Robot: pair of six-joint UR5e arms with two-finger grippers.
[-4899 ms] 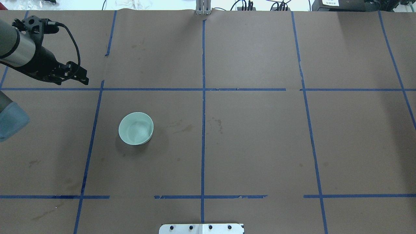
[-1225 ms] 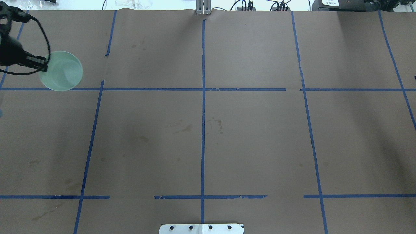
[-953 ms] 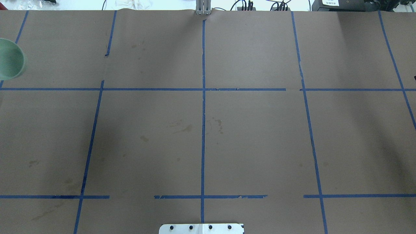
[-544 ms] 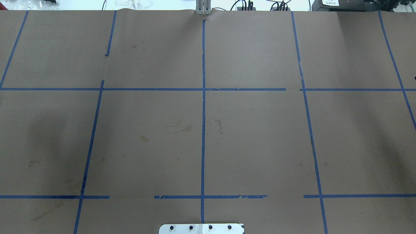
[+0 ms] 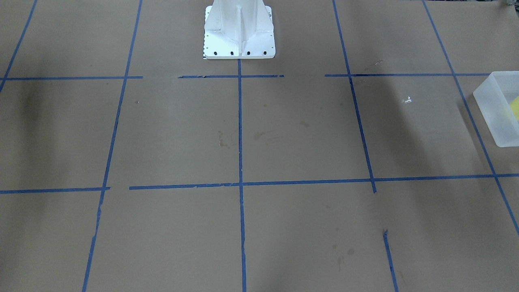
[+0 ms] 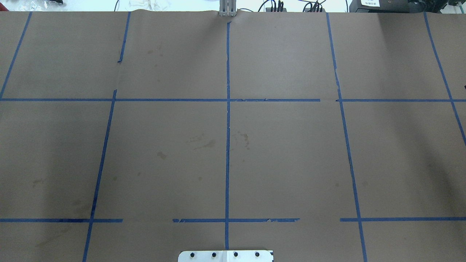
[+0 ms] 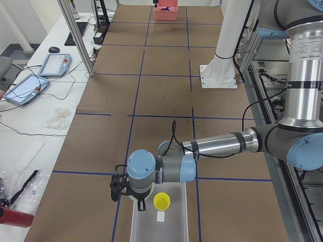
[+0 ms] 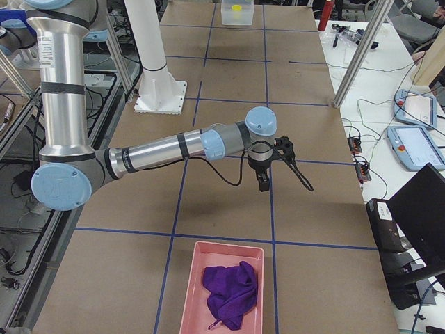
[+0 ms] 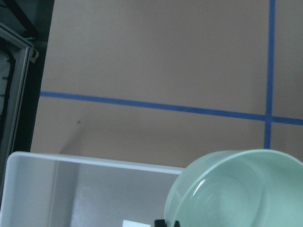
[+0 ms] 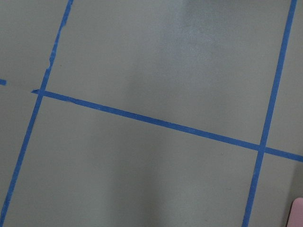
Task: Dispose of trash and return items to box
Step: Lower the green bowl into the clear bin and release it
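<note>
The pale mint-green bowl [image 9: 236, 191] fills the lower right of the left wrist view, held by its rim just above the end of the translucent box [image 9: 71, 189]. My left gripper [image 9: 166, 223] shows only as a dark tip at the bowl's rim and is shut on it. In the exterior left view the left gripper [image 7: 141, 202] hangs over the box [image 7: 159, 222], next to the yellow cup [image 7: 161, 201] standing inside. The box corner [image 5: 496, 109] and cup [image 5: 515, 107] show at the front-facing view's right edge. My right gripper [image 8: 264, 182] hovers over bare table; I cannot tell whether it is open.
A pink tray [image 8: 188, 306] holding a purple cloth [image 8: 229, 289] lies at the table's right end. The white pedestal base [image 5: 239, 40] stands at the robot's side of the table. Blue tape lines cross the brown table. Operators' tablets and cables lie beyond the far edge.
The bowl stood on the table's left half; my left gripper took it by the rim and carried it left, out of the overhead view. Nothing differs there over the last half second.
</note>
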